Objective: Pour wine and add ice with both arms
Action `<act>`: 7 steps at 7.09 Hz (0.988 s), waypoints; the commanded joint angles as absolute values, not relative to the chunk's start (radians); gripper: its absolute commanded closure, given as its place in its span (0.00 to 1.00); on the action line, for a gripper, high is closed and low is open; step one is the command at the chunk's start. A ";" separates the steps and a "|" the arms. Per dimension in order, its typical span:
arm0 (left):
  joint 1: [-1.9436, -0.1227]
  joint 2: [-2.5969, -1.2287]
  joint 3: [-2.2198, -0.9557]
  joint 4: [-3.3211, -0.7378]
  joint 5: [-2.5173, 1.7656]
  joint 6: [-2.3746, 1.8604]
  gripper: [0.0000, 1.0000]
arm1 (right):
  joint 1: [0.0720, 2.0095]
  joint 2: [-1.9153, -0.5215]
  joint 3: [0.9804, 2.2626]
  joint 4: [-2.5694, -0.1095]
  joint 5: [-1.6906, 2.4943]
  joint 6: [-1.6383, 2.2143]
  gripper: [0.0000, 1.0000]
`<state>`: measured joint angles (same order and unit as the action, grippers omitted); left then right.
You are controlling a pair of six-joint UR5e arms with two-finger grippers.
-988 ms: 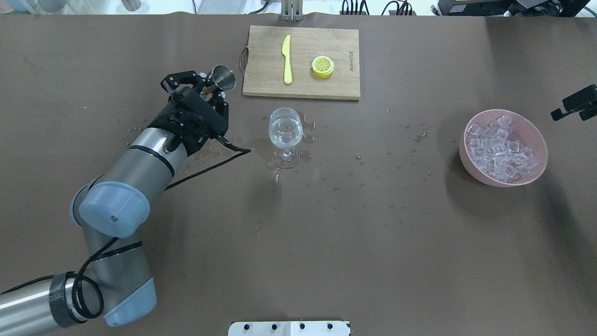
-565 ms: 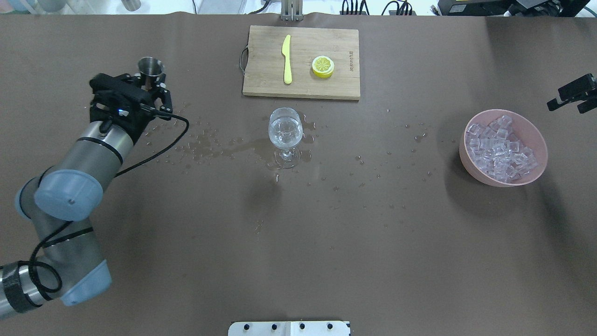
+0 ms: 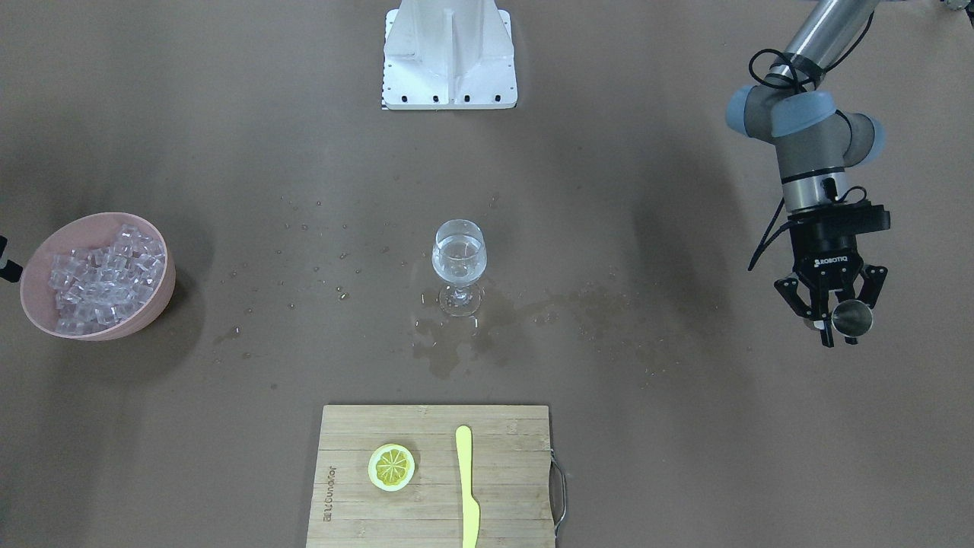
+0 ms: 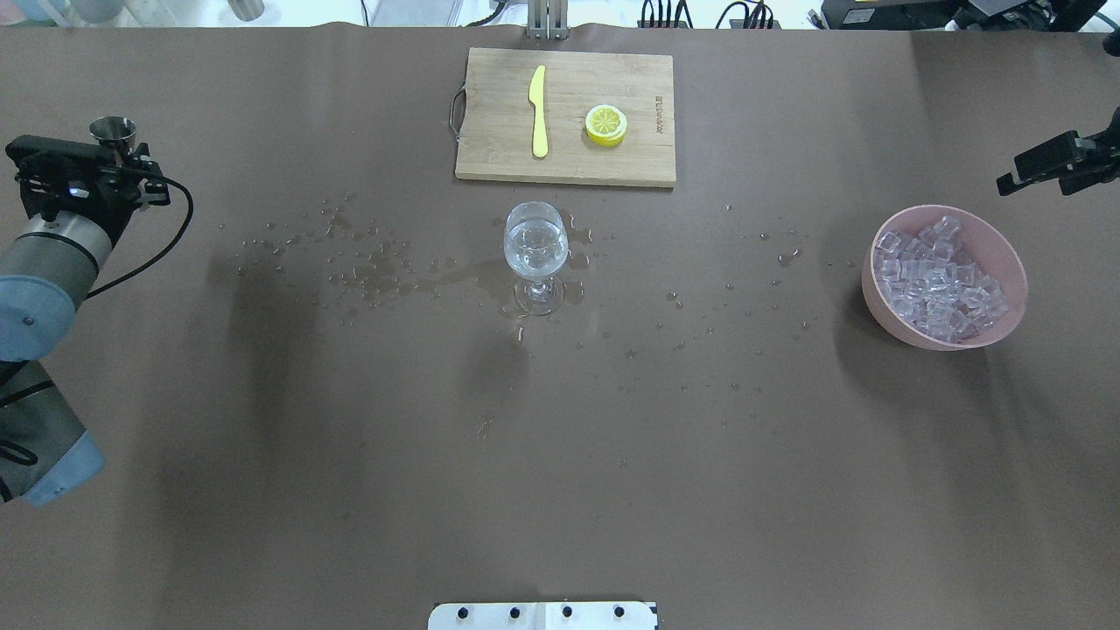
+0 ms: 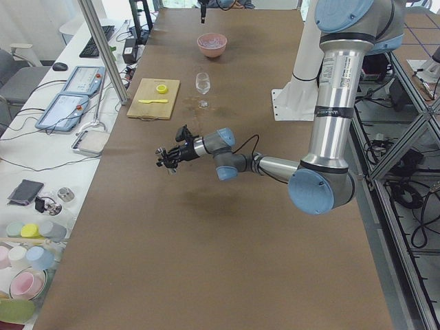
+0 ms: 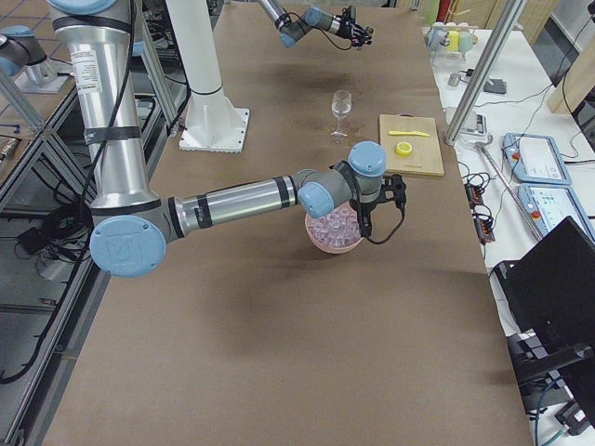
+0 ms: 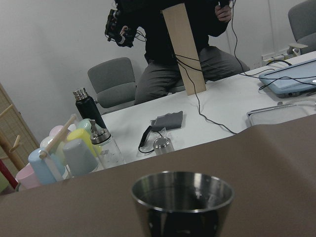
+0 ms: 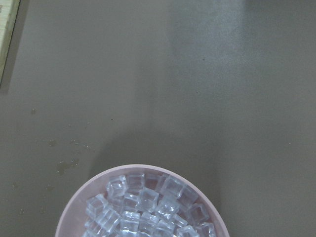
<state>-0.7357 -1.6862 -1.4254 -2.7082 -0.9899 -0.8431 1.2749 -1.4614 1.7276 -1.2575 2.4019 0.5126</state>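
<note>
Left gripper point(image 3: 833, 320) clamped on a small steel cup point(image 3: 852, 318), out at the table's left end, well apart from the stemmed glass point(image 4: 535, 262). Wine point(image 4: 535, 243) sits in the glass, so the pour looks done; wet patches point(image 4: 437, 282) beside its foot. Right gripper point(image 4: 1050, 168) near the pink bowl point(image 4: 879, 311), wide open. Ice point(image 4: 941, 280) all in the bowl, none in the glass, so the ice step is left

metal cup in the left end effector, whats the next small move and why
Probably lower the metal cup onto the table and release: the wine glass already holds liquid, and the left end effector holds the cup upright, far off to the side.
</note>
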 commanded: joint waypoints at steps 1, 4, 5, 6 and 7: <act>-0.762 -1.712 -1.315 -2.806 -1.075 -1.027 1.00 | 1.256 -1.485 1.801 -1.255 2.384 0.545 0.00; -0.761 -1.712 -1.281 -2.807 -1.068 -1.121 1.00 | 1.232 -1.518 1.889 -1.252 2.392 0.573 0.00; -0.759 -1.720 -1.260 -2.810 -1.063 -1.130 1.00 | 1.217 -1.519 1.896 -1.252 2.387 0.574 0.00; -0.758 -1.724 -1.256 -2.809 -1.063 -1.134 1.00 | 1.194 -1.520 1.896 -1.252 2.387 0.575 0.00; -0.758 -1.729 -1.253 -2.806 -1.063 -1.134 1.00 | 1.181 -1.519 1.896 -1.252 2.387 0.581 0.00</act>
